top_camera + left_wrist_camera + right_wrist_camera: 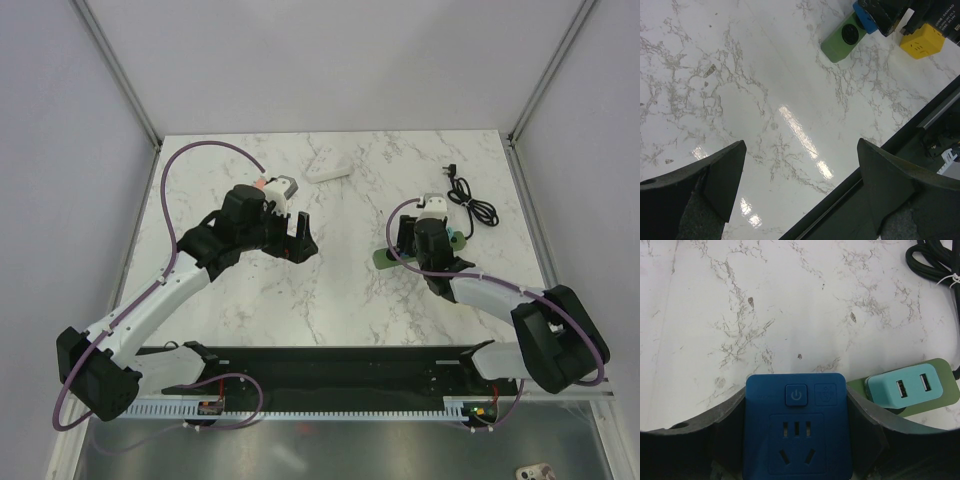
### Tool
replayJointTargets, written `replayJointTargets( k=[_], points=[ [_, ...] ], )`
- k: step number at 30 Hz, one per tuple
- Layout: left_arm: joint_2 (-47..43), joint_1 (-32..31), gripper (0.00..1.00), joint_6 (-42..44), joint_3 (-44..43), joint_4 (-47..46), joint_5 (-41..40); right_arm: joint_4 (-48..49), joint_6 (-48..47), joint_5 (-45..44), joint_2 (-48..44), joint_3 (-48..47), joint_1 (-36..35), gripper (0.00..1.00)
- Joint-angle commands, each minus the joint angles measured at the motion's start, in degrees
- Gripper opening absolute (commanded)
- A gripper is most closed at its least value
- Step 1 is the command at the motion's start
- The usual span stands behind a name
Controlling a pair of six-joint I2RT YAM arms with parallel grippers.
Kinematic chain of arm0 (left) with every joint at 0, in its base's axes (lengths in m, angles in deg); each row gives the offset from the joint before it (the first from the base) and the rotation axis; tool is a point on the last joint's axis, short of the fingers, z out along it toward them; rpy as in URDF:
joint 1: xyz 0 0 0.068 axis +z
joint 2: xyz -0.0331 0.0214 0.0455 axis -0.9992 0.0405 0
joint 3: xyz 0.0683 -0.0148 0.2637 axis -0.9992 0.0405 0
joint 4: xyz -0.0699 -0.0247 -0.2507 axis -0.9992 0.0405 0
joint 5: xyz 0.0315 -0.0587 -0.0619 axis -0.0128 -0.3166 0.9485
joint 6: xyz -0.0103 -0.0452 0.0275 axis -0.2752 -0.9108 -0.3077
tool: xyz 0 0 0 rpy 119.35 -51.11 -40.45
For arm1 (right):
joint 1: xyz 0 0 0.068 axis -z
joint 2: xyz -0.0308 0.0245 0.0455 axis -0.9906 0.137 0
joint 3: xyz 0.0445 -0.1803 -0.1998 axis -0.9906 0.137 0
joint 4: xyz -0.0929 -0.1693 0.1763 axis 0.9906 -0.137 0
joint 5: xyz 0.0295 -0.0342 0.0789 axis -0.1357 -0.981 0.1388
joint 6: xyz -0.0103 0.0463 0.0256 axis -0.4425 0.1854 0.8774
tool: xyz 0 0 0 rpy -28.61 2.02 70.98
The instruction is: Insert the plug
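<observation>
Holds the small bright-blue cube-shaped plug block (796, 440) pinched between the fingers of the right gripper (796, 405), right at the green plastic power strip (832, 47), just beside a teal USB adapter (905, 387) sitting on that strip. Hangs the left gripper (801, 150) spread wide and empty over the white marble table (740, 75), well apart. Looks past pickup and carry; cannot tell whether the prongs are seated, underside hidden. Probably leaves pressing home, letting go, backing off.
</observation>
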Motion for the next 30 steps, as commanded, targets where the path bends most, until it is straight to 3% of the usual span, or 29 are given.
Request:
replayJointTargets(
  k=[1, 12, 20, 26, 30],
  points=[
    [-0.37, -0.26, 1.00, 2.22, -0.83, -1.87, -0.87, -6.66, 8.64, 4.43, -0.43, 3.52, -4.45, 0.00],
    [-1.77, -0.17, 1.00, 1.52, -0.92, -1.79, -1.92, -10.27, 12.42, -5.59, 1.67, 0.89, -11.83, 0.00],
    [-0.98, -0.26, 1.00, -0.24, -1.01, -2.75, 0.01, 8.70, 5.56, -9.54, 5.62, 5.27, -17.72, 0.00],
    [-0.89, -0.26, 1.00, -0.68, -1.01, -3.02, 1.24, 14.25, 8.02, -13.33, 5.36, 11.68, -20.45, 0.00],
    [-1.07, -0.34, 1.00, -1.03, -0.92, -3.02, 1.59, 11.98, 11.27, -12.72, 7.21, 11.70, -20.36, 0.00]
  ],
)
